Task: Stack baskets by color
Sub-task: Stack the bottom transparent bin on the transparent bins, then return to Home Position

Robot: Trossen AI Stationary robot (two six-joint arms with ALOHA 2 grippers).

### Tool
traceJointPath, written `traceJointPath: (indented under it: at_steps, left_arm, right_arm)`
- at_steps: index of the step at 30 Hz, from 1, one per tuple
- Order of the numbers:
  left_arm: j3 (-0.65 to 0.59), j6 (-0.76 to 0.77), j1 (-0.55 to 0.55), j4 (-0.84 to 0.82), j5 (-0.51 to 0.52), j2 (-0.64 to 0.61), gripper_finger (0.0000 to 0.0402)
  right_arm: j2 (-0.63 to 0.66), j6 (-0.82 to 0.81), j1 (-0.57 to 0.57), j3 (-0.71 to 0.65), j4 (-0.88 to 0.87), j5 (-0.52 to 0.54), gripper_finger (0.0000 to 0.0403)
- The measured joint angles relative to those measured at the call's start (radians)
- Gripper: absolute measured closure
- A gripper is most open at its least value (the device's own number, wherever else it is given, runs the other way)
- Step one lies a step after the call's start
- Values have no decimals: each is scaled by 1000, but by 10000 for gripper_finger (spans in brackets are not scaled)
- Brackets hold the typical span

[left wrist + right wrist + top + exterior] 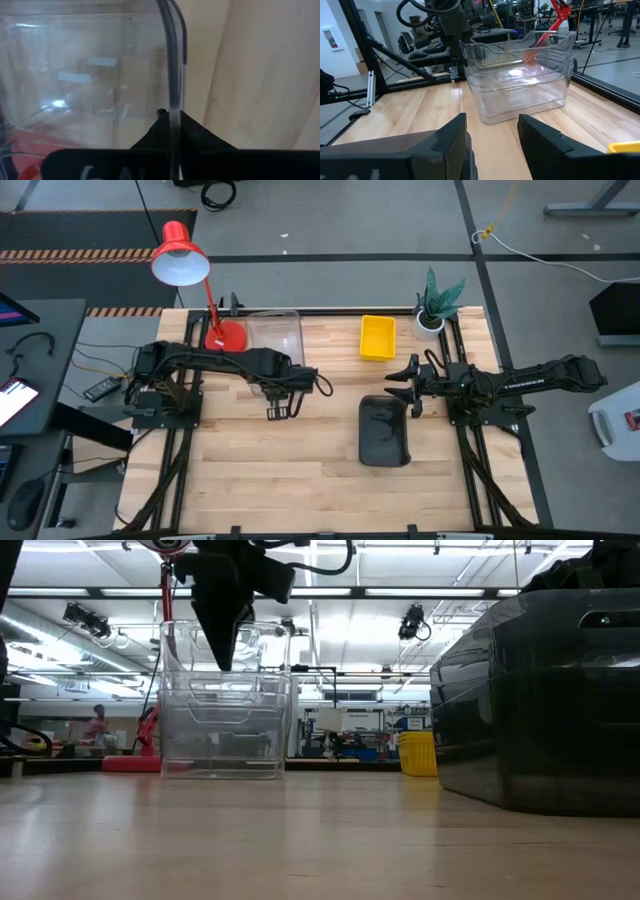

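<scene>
A stack of clear baskets point(272, 332) stands at the far left of the table, beside the red lamp's base. The topmost clear basket point(520, 50) sits higher than the ones nested under it. My left gripper point(225, 658) points down over the middle of the stack's near side, shut on that top basket. A yellow basket point(377, 337) lies flat at the far middle. A dark grey basket point(384, 430) lies right of centre. My right gripper point(408, 388) waits open and level at the right, just beyond the grey basket, touching nothing. My left gripper pinches the top clear basket's near wall at the rim point(172, 112), close to the wall's middle. One finger is inside the basket and one outside. The fingers come from above, pointing down. The basket sits partway into the clear ones beneath; whether it rests on them I cannot tell.
A red desk lamp point(180, 255) stands with its base point(225, 335) left of the clear stack. A small potted plant point(438, 305) is at the far right corner. Bare wood lies along the near half of the table point(280, 470).
</scene>
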State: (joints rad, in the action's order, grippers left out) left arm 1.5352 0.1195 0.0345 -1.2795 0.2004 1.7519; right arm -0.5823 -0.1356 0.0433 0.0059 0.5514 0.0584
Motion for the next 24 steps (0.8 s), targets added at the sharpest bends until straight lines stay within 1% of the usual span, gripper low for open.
traceJointPath:
  at_steps: [2,5,12,17,21,24]
  left_arm:
    - [0,8,2,3,0,0,381]
    - [0,16,3,3,12,0,359]
    - [0,31,3,1,36,-1,277]
    - [0,3,10,2,50,-40,229]
    - [-21,-9,27,61,59,-104,217]
    - [-120,-21,44,193,59,-183,222]
  right_arm:
    - [0,0,0,0,0,0,220]
    - [0,0,0,0,0,0,220]
    - [0,0,0,0,0,0,220]
    - [0,0,0,0,0,0,220]
    - [0,0,0,0,1,0,220]
    - [0,0,0,0,0,0,220]
